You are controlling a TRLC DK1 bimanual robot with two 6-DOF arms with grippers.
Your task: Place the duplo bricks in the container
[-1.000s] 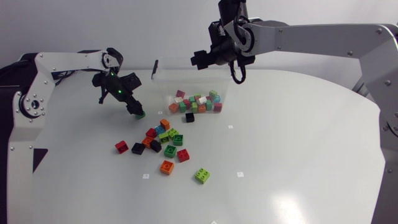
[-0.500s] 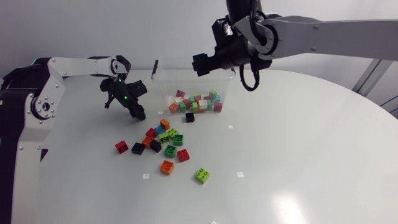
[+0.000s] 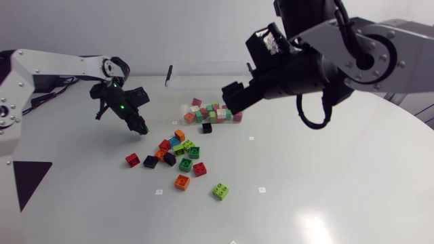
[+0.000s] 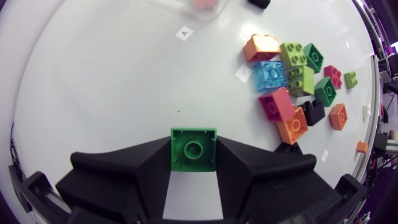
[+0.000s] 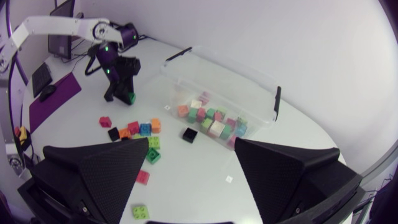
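Sitting in left gripper (image 4: pixel 193 142): green brick (image 4: pixel 193 150)

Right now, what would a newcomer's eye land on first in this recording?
The left gripper shut on a green brick stands out, beside a cluster of loose coloured bricks on the table. Behind them sits the clear container, part-filled with bricks, the right gripper open nearby.

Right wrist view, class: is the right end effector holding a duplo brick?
No: the right end effector stands wide open, with nothing held between its two fingers.
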